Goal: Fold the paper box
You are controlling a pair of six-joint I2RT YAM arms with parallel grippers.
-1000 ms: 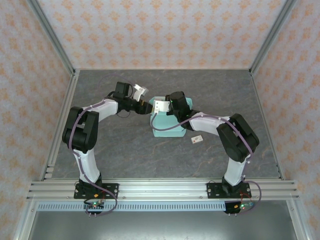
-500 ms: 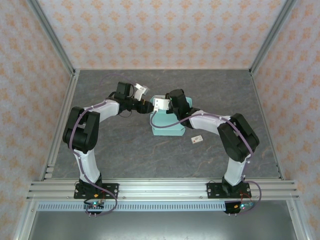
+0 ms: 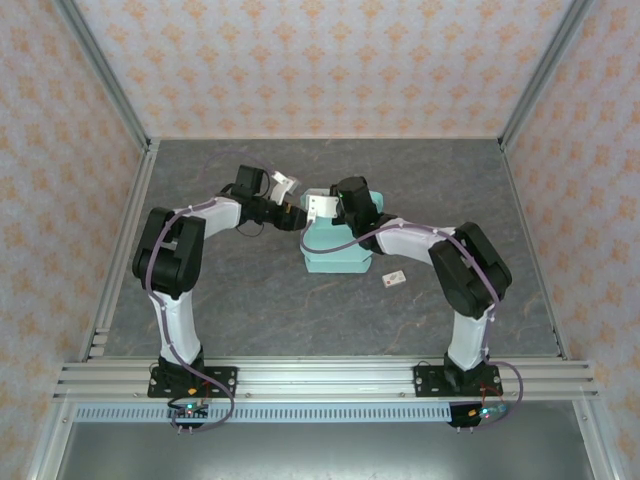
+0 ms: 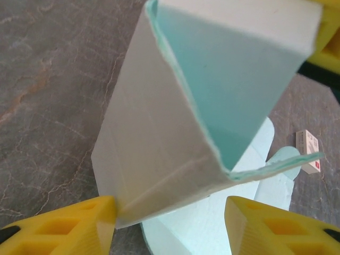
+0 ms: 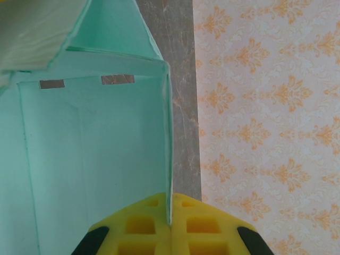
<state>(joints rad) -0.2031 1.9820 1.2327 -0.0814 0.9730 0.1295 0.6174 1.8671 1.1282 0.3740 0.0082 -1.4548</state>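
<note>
Roughly half done, judging by the pale mint-green thin-card paper box (image 3: pixel 335 256) at the middle of the grey marbled table (image 3: pixel 250 300): walls raised, flaps loose, top unclosed; pinched tight at one upright wall edge by the right gripper (image 5: pixel 171 202); straddled at a bent flap by the left gripper (image 4: pixel 169 215), fingers parted.

Open tabletop (image 3: pixel 250 310); small white box beside paper box (image 3: pixel 335 252)

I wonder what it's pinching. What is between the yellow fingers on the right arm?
A thin wall of the paper box stands between the right fingers, which are shut on it. The right wrist view shows this.
</note>
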